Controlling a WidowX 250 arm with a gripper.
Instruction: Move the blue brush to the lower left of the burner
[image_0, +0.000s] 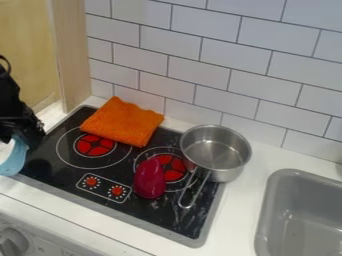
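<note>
Sink (294, 173) noted at near right, beside the stove (167, 215). Dark-pink object (150, 179) laid partly over the right burner (175, 167). Blue brush (17, 159) observed at far left, by the stove, at the gripper (20, 122); gripper state cannot be told. Steel pot (217, 150) set across the stove's right edge. Orange cloth (122, 122) placed behind, near the tiled wall (234, 65).
</note>
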